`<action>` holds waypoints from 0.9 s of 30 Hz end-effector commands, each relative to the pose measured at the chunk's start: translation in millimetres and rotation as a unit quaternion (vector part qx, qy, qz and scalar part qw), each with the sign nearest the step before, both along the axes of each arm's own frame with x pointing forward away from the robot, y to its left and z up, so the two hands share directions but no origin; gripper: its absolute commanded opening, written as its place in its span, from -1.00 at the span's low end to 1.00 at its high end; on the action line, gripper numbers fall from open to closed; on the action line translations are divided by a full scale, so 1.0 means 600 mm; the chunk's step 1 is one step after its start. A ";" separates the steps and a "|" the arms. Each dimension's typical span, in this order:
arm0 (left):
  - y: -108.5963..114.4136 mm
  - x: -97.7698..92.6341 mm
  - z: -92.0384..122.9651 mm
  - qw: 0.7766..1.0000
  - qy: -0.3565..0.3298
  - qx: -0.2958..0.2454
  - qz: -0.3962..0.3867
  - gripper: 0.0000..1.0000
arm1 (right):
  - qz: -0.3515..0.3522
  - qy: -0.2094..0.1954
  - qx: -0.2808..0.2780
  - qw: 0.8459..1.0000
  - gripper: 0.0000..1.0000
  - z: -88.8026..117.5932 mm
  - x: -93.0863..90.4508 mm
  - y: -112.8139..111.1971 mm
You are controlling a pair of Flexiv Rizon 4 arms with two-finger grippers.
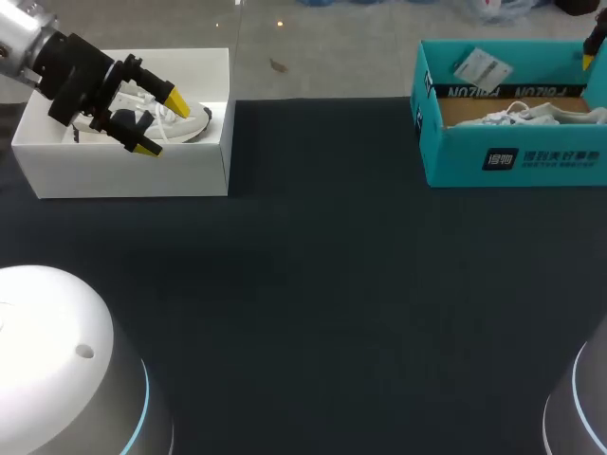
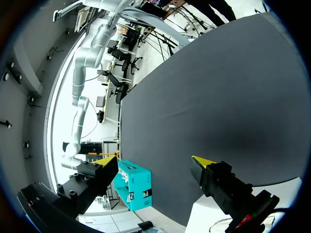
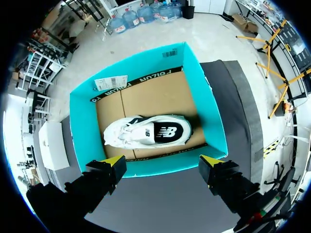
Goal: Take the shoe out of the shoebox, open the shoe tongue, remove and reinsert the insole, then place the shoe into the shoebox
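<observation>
Hovering, my left claw and right claw gaped empty; the shoe lay untouched in its shoebox.

Tabletop covered by one fixed high view and two wrist views.
From above and behind, a white box at far left and a teal box at far right are taken in by the head view. The left wrist view is taken from the left hand over the white box, facing across the tabletop to the distant teal box. The right wrist view is aimed straight down from the right hand, close above that box, which is shared by all three views.
</observation>
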State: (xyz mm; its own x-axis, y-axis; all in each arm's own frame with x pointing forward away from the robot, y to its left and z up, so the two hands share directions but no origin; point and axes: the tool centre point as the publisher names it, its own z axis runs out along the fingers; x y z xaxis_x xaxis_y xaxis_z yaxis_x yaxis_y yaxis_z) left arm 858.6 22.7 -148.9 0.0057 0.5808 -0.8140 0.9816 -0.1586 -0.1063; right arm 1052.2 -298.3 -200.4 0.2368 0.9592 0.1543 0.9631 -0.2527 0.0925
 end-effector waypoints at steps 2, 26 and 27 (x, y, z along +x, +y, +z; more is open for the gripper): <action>0.000 0.000 0.001 1.000 0.000 0.002 -0.001 1.00 | 0.005 -0.061 -0.011 0.998 1.00 0.011 -0.049 0.010; 0.034 0.034 -0.007 0.994 -0.042 0.095 -0.043 1.00 | 0.003 -0.065 -0.016 0.998 1.00 0.010 -0.066 0.017; 0.042 0.040 -0.006 0.993 -0.047 0.100 -0.044 1.00 | 0.003 -0.065 -0.016 0.998 1.00 0.010 -0.066 0.017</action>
